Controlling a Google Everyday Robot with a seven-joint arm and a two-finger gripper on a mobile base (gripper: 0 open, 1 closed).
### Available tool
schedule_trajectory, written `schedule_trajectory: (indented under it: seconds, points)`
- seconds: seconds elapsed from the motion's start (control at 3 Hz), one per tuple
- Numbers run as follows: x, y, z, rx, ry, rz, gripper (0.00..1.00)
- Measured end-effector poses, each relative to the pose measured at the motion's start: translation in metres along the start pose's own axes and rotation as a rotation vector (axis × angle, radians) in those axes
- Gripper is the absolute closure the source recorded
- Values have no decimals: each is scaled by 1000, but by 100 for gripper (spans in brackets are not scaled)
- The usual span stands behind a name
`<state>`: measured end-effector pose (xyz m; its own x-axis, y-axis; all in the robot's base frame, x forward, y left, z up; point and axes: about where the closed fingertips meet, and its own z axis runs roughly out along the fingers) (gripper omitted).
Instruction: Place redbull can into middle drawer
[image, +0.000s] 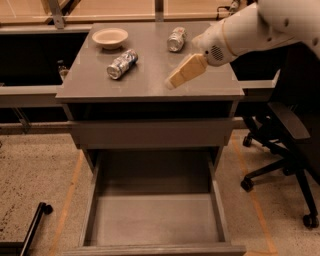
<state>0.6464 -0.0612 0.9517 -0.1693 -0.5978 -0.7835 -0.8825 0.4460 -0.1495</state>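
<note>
The redbull can, silver with blue patches, lies on its side on the grey cabinet top, left of centre, just in front of a pale bowl. The middle drawer is pulled out wide open below, its flat grey bottom bare. My gripper, tan and on a white arm coming in from the upper right, hangs over the right-centre of the cabinet top. It is to the right of the redbull can, apart from it, and holds nothing that I can see.
A paler silver-white can lies at the back of the top, just behind the gripper. A closed drawer front sits above the open drawer. A black office chair stands at the right, and a black wheeled leg lies on the floor at lower left.
</note>
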Motion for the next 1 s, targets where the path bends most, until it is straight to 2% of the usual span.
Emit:
schedule_trajectory:
  seconds: [0.33, 0.67, 1.0]
  points:
    - [-9, -20, 45, 23, -35, 65, 0]
    - [-19, -31, 97, 25, -50, 130, 0]
    - [-23, -29, 106, 18, -52, 140, 0]
